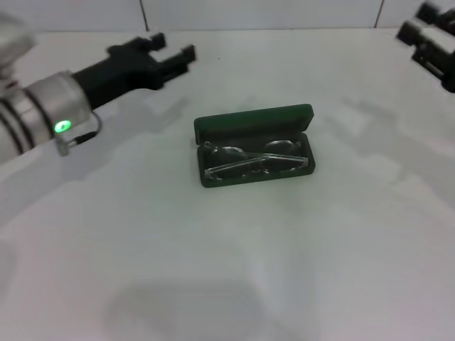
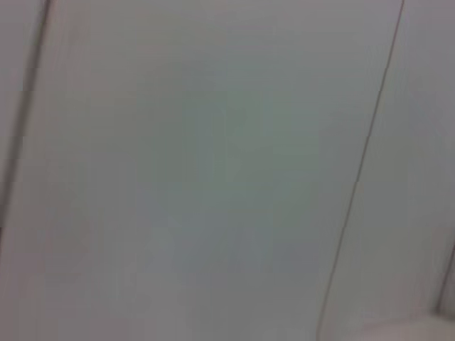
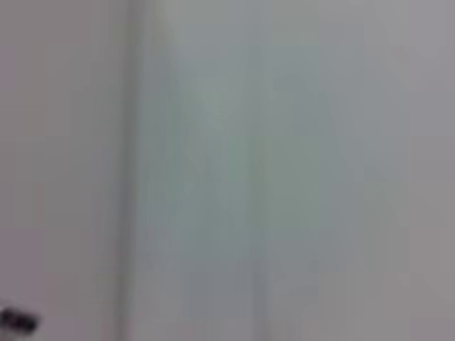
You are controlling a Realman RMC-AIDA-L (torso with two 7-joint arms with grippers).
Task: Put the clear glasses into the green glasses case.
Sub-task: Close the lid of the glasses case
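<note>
From the head camera, the green glasses case [image 1: 254,145] lies open mid-table [image 1: 227,270], lid raised at the far side, and the clear glasses [image 1: 254,160] rest inside it. The left gripper [image 1: 171,51] hovers well apart at far left, fingers spread with nothing between them. The right gripper [image 1: 431,41] sits at the far right edge; its fingers probably can't be judged. Both wrist cameras show only blurred pale surface.

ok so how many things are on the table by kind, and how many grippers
dark green oblong hard glasses case, open: 1
clear transparent plastic glasses, in the case: 1
black grippers, left gripper, right gripper: 2
total: 4
</note>
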